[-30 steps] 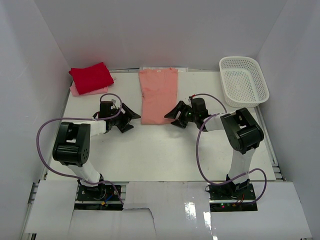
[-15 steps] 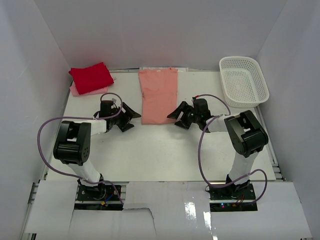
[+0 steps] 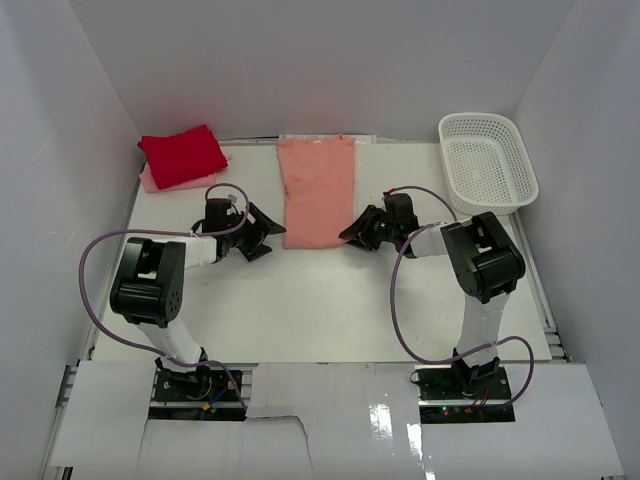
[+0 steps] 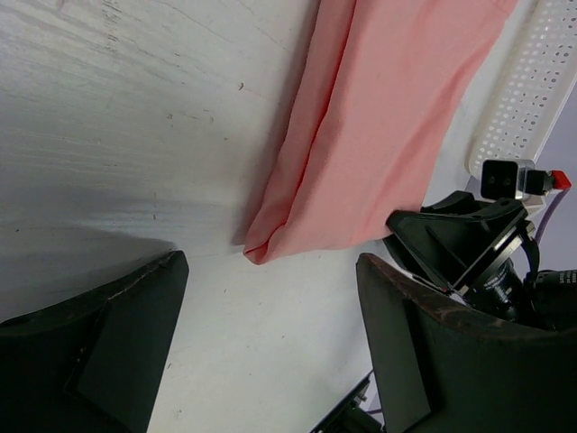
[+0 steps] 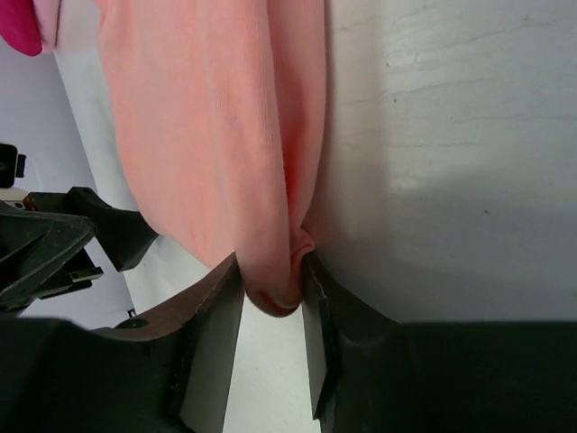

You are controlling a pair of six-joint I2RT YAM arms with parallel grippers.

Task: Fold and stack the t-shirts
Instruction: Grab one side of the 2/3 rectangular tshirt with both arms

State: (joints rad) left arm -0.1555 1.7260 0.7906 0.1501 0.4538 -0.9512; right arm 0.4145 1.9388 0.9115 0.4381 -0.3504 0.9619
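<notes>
A salmon-pink t-shirt (image 3: pixel 316 190), folded into a long strip, lies at the table's middle back. My right gripper (image 3: pixel 352 234) is shut on its near right corner, and the cloth (image 5: pixel 198 117) bunches between the jaws of that gripper (image 5: pixel 272 296). My left gripper (image 3: pixel 270 235) stands open just off the near left corner. That corner (image 4: pixel 259 251) lies ahead of the left gripper (image 4: pixel 270 311), untouched. A folded red t-shirt (image 3: pixel 182 154) rests on a pale pink one (image 3: pixel 152 181) at the back left.
A white lattice basket (image 3: pixel 487 162) stands at the back right; its rim (image 4: pixel 532 90) shows in the left wrist view. White walls enclose the table on three sides. Purple cables loop from both arms.
My right gripper has slid onto the salmon-pink shirt's near right corner and closed on it. The left gripper has edged slightly toward the shirt and stayed open.
</notes>
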